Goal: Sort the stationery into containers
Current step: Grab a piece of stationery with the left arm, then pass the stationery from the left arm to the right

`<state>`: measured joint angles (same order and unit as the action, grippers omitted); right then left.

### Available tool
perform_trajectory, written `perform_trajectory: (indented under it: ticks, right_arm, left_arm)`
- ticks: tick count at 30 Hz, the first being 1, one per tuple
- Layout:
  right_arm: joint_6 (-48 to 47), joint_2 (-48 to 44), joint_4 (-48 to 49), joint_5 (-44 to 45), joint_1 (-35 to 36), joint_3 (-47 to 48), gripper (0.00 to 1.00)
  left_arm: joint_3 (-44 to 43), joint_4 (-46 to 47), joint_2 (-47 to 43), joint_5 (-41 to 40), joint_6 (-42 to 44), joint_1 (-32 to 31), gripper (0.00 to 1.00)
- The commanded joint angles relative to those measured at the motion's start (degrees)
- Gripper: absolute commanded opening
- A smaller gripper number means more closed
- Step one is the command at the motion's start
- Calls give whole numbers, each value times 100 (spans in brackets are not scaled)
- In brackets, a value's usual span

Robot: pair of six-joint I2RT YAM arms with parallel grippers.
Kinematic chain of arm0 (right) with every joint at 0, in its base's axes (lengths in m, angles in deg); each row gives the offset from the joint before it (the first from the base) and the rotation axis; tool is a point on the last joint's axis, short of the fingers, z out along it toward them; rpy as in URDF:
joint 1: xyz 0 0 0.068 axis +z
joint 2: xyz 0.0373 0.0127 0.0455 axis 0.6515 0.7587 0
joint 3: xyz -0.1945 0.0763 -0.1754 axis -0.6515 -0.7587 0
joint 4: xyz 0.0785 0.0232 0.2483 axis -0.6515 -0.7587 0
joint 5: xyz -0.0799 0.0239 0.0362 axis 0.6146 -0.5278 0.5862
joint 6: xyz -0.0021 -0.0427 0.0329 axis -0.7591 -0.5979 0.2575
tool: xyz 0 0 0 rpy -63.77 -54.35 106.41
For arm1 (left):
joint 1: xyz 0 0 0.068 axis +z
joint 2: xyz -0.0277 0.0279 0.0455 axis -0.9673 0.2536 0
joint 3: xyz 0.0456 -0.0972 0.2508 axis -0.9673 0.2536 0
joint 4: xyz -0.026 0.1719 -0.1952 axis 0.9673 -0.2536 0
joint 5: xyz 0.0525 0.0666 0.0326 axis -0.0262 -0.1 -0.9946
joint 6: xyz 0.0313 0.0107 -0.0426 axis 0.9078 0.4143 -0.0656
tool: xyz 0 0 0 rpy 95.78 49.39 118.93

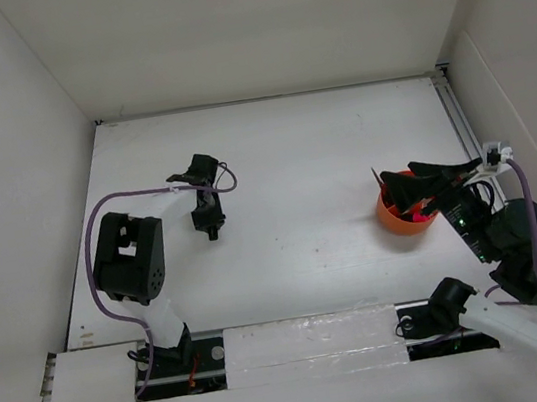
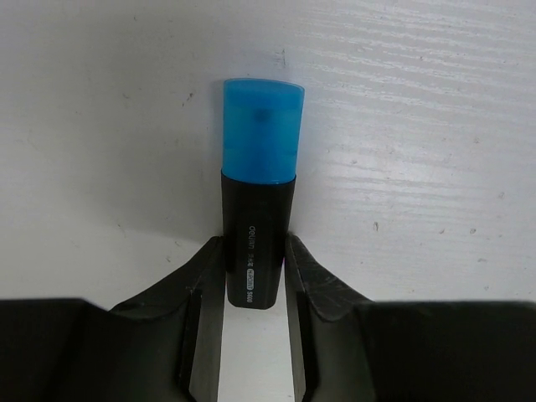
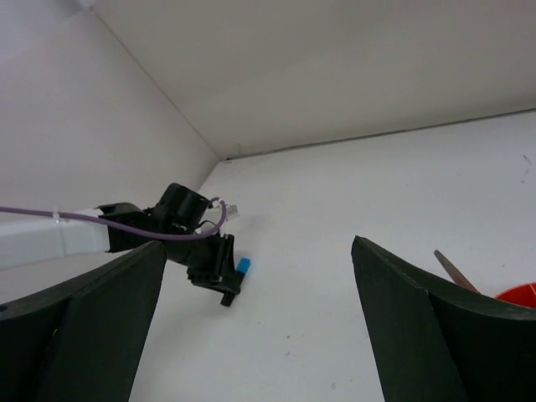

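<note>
My left gripper (image 1: 211, 226) points down at the left-middle of the white table. In the left wrist view its jaws (image 2: 254, 243) press both sides of a short marker (image 2: 261, 134) with a black body and a blue cap, which juts past the fingertips. The marker's blue cap also shows in the right wrist view (image 3: 244, 266). The round orange cup (image 1: 389, 215) stands at the right with stationery sticking up from it. A scissor blade (image 3: 456, 272) and the cup's rim (image 3: 519, 295) show beside my right gripper (image 3: 258, 251). My right gripper (image 1: 418, 189) hovers over the cup, open and empty.
White walls enclose the table on the left, back and right. A metal rail (image 1: 457, 122) runs along the right edge. The left arm's purple cable (image 1: 121, 195) loops above its base (image 1: 127, 257). The right arm's base (image 1: 445, 301) sits at the near edge.
</note>
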<state>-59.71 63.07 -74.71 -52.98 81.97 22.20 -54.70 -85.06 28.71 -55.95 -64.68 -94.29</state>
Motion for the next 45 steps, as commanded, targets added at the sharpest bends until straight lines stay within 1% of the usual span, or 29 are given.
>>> perform_trajectory:
  ticks: [1, 2, 3, 7, 9, 10, 14, 17, 20, 21, 22, 23, 24, 25, 27, 28, 29, 31, 35, 38, 45]
  right_arm:
    - [-12, -147, 279, -73, 34, 98, 98]
    - [-12, -148, 279, -73, 34, 98, 98]
    - [-12, -148, 279, -73, 34, 98, 98]
    - [-64, -61, 340, 33, 34, 37, 98]
    - [-64, 150, 419, -186, 34, -34, 99]
    - [-64, 429, 498, -396, 34, -34, 99]
    - [103, 975, 718, -582, 34, 19, 99]
    - [155, 1231, 972, -582, 34, 19, 99]
    - [217, 1512, 1280, -644, 34, 142, 99]
    - [295, 1774, 1385, -696, 34, 142, 99]
    - [383, 1951, 1586, -818, 34, 221, 98]
    - [453, 2144, 1684, -924, -36, 369, 98]
    - [611, 2581, 1772, -1047, -97, 466, 96]
    - [699, 2820, 1938, -1257, -98, 572, 95]
    - [866, 3295, 2106, -1434, -98, 871, 93]
    - [1041, 3724, 2185, -1487, -98, 967, 91]
    - [1113, 3928, 2421, -1549, -98, 1029, 91]
    - [1323, 4437, 2590, -1462, -28, 1178, 88]
    - [1447, 5115, 2818, -1269, 253, 1382, 85]
    - [1561, 5528, 2907, -1145, 473, 1505, 84]
    - [1693, 6030, 3214, -1013, 728, 1619, 80]
  left_arm:
    - [137, -283, 364, -48, 28, 26, 10]
    - [137, -283, 364, 39, 28, 26, 3]
    - [137, -283, 425, 92, 28, 26, 0]
    - [85, -283, 251, 93, 28, 26, 0]
    - [85, -169, -39, 145, 28, 26, 0]
    - [154, -65, -406, 198, 80, 26, 0]
    - [347, 234, -1374, 417, 133, 26, 0]
    - [401, 366, -1866, 944, 256, 26, 0]
    - [401, 437, -2201, 1638, 388, -27, 0]
    - [401, 525, -2281, 1857, 388, -27, 0]
    - [401, 604, -2368, 2251, 449, -27, 0]
    - [401, 604, -2456, 2429, 511, -27, 0]
    - [453, 691, -2657, 2596, 511, -27, 0]
    - [454, 779, -2738, 2920, 511, -27, 0]
    - [515, 859, -2992, 3220, 573, -27, 0]
    - [515, 912, -3063, 3352, 573, -27, 0]
    - [515, 912, -3133, 3510, 625, -27, 0]
    - [515, 964, -3309, 3512, 687, -210, 0]
    - [515, 965, -3538, 3196, 687, -571, 0]
    - [568, 965, -3538, 3248, 687, -571, 0]
    - [568, 965, -3652, 3380, 740, -571, 0]
